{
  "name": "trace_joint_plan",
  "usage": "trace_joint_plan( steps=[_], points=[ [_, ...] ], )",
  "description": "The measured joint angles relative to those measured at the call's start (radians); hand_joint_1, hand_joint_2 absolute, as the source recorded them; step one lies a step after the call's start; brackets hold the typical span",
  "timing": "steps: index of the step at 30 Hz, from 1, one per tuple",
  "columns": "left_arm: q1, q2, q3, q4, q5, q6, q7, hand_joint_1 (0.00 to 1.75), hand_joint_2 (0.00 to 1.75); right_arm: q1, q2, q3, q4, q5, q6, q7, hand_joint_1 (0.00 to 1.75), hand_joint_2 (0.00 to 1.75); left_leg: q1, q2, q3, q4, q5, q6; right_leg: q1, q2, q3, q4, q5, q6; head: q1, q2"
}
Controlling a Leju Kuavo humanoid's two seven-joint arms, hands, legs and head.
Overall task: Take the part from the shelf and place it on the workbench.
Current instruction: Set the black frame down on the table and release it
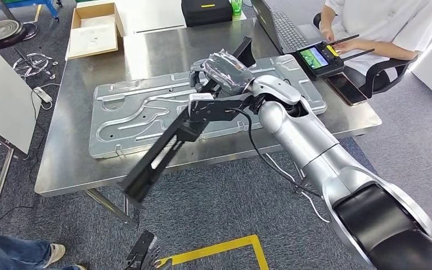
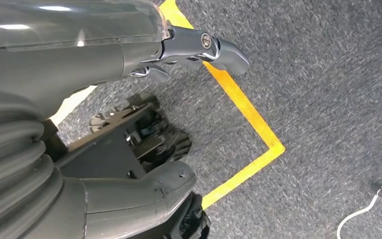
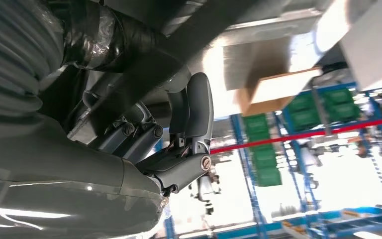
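Holding the part (image 1: 169, 147) in my right hand (image 1: 220, 76), fingers wrapped around its upper end, I have it slanting down over the near edge of the desk (image 1: 67, 152), its lower end hanging out past the edge above the carpet. It is a long black bracket, not yet resting on anything. A big grey pressed metal plate (image 1: 129, 115) already lies across the middle of the desk, right under my hand. To set it down well, I'd judge I need to level the bracket first, carry it forward so its whole length is over the steel, then lower it flat before letting go; otherwise the free end could tip off the edge. My left hand (image 2: 194, 47) hangs low over the carpet, holding nothing, fingers loosely apart.
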State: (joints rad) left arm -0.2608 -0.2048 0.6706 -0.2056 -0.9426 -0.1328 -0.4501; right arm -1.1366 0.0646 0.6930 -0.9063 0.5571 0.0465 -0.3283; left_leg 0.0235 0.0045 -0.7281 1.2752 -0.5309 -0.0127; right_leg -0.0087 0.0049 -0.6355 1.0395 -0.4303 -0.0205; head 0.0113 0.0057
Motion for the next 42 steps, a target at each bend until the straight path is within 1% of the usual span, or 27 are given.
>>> trace_joint_plan(
  steps=[2,3,4,6,8,10,12,14,15,16,17,19,21,24,26,27,29,30,31,32,34,35,36,37,40,41,42],
  points=[
    [0.000,0.001,-0.002,0.000,0.000,-0.001,-0.001,0.00,1.75,-0.004,-0.005,0.001,0.016,0.001,-0.027,0.003,1.75,1.75,-0.005,-0.003,0.061,-0.138,0.074,0.015,0.003,0.002,0.005,0.001,-0.004,0.001,0.000,0.000],
    [-0.001,0.001,-0.004,0.000,0.000,0.000,-0.001,0.00,1.75,-0.006,-0.008,0.001,0.020,0.001,-0.035,0.003,1.75,1.75,-0.008,-0.005,0.086,-0.191,0.095,0.022,0.004,0.003,0.007,0.001,-0.006,0.002,0.000,0.000],
    [-0.002,0.002,-0.004,0.000,0.000,0.000,-0.001,0.00,1.75,-0.010,-0.010,0.001,0.026,0.001,-0.039,0.003,1.75,1.75,-0.010,-0.006,0.100,-0.223,0.101,0.026,0.004,0.004,0.005,0.002,-0.006,0.005,0.000,0.000],
    [-0.002,0.002,-0.006,0.000,-0.001,-0.001,-0.002,0.00,1.75,-0.013,-0.014,0.001,0.035,0.001,-0.042,0.004,1.75,1.75,-0.015,-0.007,0.106,-0.238,0.097,0.027,0.004,0.005,0.002,0.002,-0.004,0.013,0.000,0.000],
    [-0.001,0.000,-0.008,0.000,-0.001,-0.001,-0.002,0.00,1.75,-0.015,-0.019,0.001,0.044,0.001,-0.044,0.004,1.75,1.75,-0.013,-0.005,0.111,-0.250,0.102,0.031,0.004,0.006,0.002,-0.001,-0.003,0.024,0.000,0.000],
    [-0.002,-0.002,-0.010,0.000,-0.002,-0.001,-0.003,0.00,1.75,-0.019,-0.023,0.001,0.049,0.001,-0.045,0.004,1.75,1.75,-0.007,-0.003,0.119,-0.263,0.108,0.039,0.004,0.005,-0.008,0.026,-0.026,0.033,0.001,0.000],
    [-0.005,-0.002,-0.013,0.000,-0.002,-0.001,-0.003,0.00,1.75,-0.024,-0.027,0.001,0.054,0.001,-0.045,0.004,1.75,1.75,-0.005,-0.001,0.122,-0.269,0.112,0.044,0.003,0.003,-0.042,0.101,-0.070,0.038,0.002,0.000],
    [-0.005,-0.002,-0.014,0.000,-0.002,-0.001,-0.004,0.00,1.75,-0.024,-0.030,0.001,0.059,0.001,-0.046,0.004,1.75,1.75,-0.006,0.001,0.121,-0.268,0.112,0.045,0.001,0.003,-0.098,0.212,-0.115,0.044,0.001,0.000],
    [-0.005,-0.002,-0.014,0.000,-0.002,-0.001,-0.004,0.00,1.75,-0.022,-0.031,0.002,0.062,0.001,-0.048,0.004,1.75,1.75,-0.006,0.001,0.121,-0.267,0.111,0.045,-0.002,0.002,-0.121,0.255,-0.125,0.047,0.001,0.000],
    [-0.005,-0.002,-0.015,0.000,-0.002,-0.001,-0.004,0.00,1.75,-0.021,-0.033,0.002,0.065,0.001,-0.050,0.004,1.75,1.75,-0.006,0.001,0.121,-0.266,0.110,0.045,-0.004,0.001,-0.131,0.269,-0.118,0.049,0.001,0.000],
    [-0.004,-0.002,-0.016,0.000,-0.002,-0.001,-0.005,0.00,1.75,-0.020,-0.035,0.002,0.067,0.001,-0.053,0.004,1.75,1.75,-0.005,0.000,0.121,-0.264,0.109,0.044,-0.007,0.001,-0.122,0.248,-0.094,0.051,0.002,0.000],
    [-0.004,-0.003,-0.019,0.000,-0.004,-0.001,-0.006,0.00,1.75,-0.020,-0.039,0.002,0.068,0.002,-0.058,0.002,1.75,1.75,-0.006,-0.002,0.120,-0.256,0.102,0.038,-0.010,-0.002,-0.063,0.123,-0.026,0.050,0.002,0.000],
    [-0.005,-0.002,-0.021,0.000,-0.008,-0.001,-0.008,0.00,1.75,-0.019,-0.041,0.002,0.065,0.005,-0.062,-0.004,1.75,1.75,-0.010,-0.003,0.116,-0.248,0.096,0.029,-0.008,-0.003,-0.017,0.023,0.005,0.043,0.001,0.000],
    [-0.006,-0.002,-0.024,0.000,-0.010,0.000,-0.008,0.00,1.75,-0.014,-0.047,0.003,0.056,0.008,-0.062,-0.018,1.75,1.75,-0.011,-0.003,0.112,-0.248,0.094,0.014,-0.005,-0.001,-0.011,0.003,0.004,0.028,0.001,0.000],
    [-0.007,-0.002,-0.025,0.000,-0.010,0.000,-0.008,0.00,1.75,-0.008,-0.050,0.006,0.045,0.014,-0.062,-0.022,1.75,1.75,-0.010,-0.002,0.101,-0.219,0.071,0.005,-0.009,0.000,-0.007,-0.003,0.007,0.015,0.000,0.000],
    [-0.007,-0.002,-0.026,0.000,-0.010,0.001,-0.009,0.00,1.75,-0.005,-0.050,0.008,0.038,0.018,-0.063,-0.023,1.75,1.75,-0.009,-0.002,0.082,-0.175,0.046,0.001,-0.010,0.000,-0.005,-0.006,0.008,0.009,0.000,0.000],
    [-0.007,-0.002,-0.028,0.000,-0.010,0.001,-0.009,0.00,1.75,0.002,-0.050,0.012,0.028,0.025,-0.067,-0.023,1.75,1.75,-0.008,-0.003,0.022,-0.044,-0.013,-0.003,-0.008,0.000,-0.003,-0.007,0.005,0.001,0.000,0.000],
    [-0.007,-0.002,-0.029,0.000,-0.010,0.001,-0.009,0.00,1.75,0.008,-0.051,0.013,0.025,0.027,-0.068,-0.023,1.75,1.75,-0.008,-0.003,-0.007,0.012,-0.029,-0.004,-0.006,0.000,-0.001,-0.006,0.003,-0.001,0.000,0.000],
    [-0.006,-0.002,-0.029,0.000,-0.010,0.001,-0.010,0.00,1.75,0.014,-0.052,0.015,0.022,0.030,-0.069,-0.023,1.75,1.75,-0.008,-0.003,-0.021,0.035,-0.026,-0.004,-0.005,0.001,0.001,-0.006,0.002,-0.002,0.000,0.000],
    [-0.005,-0.002,-0.030,0.000,-0.010,0.002,-0.010,0.00,1.75,0.019,-0.053,0.017,0.019,0.032,-0.070,-0.024,1.75,1.75,-0.008,-0.003,-0.016,0.017,-0.003,-0.002,-0.004,0.002,0.003,-0.005,-0.001,-0.002,0.000,0.000],
    [-0.006,-0.002,-0.031,0.000,-0.010,0.002,-0.010,0.00,1.75,0.024,-0.055,0.019,0.012,0.035,-0.073,-0.028,1.75,1.75,-0.009,-0.003,0.039,-0.108,0.070,0.006,-0.003,0.004,0.010,-0.003,-0.007,0.002,0.000,0.000],
    [-0.007,-0.002,-0.031,0.000,-0.010,0.002,-0.010,0.00,1.75,0.024,-0.057,0.019,0.009,0.035,-0.075,-0.029,1.75,1.75,-0.011,-0.003,0.070,-0.172,0.094,0.011,-0.002,0.005,0.012,-0.001,-0.010,0.005,0.000,0.000],
    [-0.007,-0.002,-0.031,0.000,-0.010,0.002,-0.010,0.00,1.75,0.024,-0.058,0.019,0.007,0.035,-0.077,-0.031,1.75,1.75,-0.013,-0.003,0.092,-0.216,0.106,0.015,0.000,0.005,0.013,0.000,-0.012,0.010,0.000,0.000],
    [-0.008,-0.002,-0.031,0.000,-0.010,0.002,-0.010,0.00,1.75,0.025,-0.060,0.019,0.006,0.035,-0.078,-0.032,1.75,1.75,-0.016,-0.003,0.103,-0.238,0.106,0.018,0.001,0.005,0.013,-0.001,-0.013,0.014,0.000,0.000],
    [-0.007,-0.003,-0.032,0.000,-0.002,0.004,-0.011,0.00,1.75,0.031,-0.067,0.020,0.001,0.036,-0.082,-0.037,1.75,1.75,-0.013,-0.004,0.113,-0.255,0.106,0.029,0.001,0.004,0.012,0.000,-0.016,0.029,0.000,0.000],
    [-0.007,-0.003,-0.032,0.000,0.000,0.006,-0.011,0.00,1.75,0.031,-0.070,0.020,-0.001,0.038,-0.085,-0.039,1.75,1.75,-0.011,-0.003,0.117,-0.261,0.108,0.034,0.001,0.003,0.006,0.015,-0.028,0.033,0.000,0.000],
    [-0.008,-0.004,-0.032,0.000,0.002,0.009,-0.011,0.00,1.75,0.032,-0.074,0.020,-0.003,0.040,-0.090,-0.041,1.75,1.75,-0.008,-0.001,0.121,-0.267,0.111,0.039,0.001,0.003,-0.012,0.052,-0.050,0.037,0.001,0.000]
  ],
)
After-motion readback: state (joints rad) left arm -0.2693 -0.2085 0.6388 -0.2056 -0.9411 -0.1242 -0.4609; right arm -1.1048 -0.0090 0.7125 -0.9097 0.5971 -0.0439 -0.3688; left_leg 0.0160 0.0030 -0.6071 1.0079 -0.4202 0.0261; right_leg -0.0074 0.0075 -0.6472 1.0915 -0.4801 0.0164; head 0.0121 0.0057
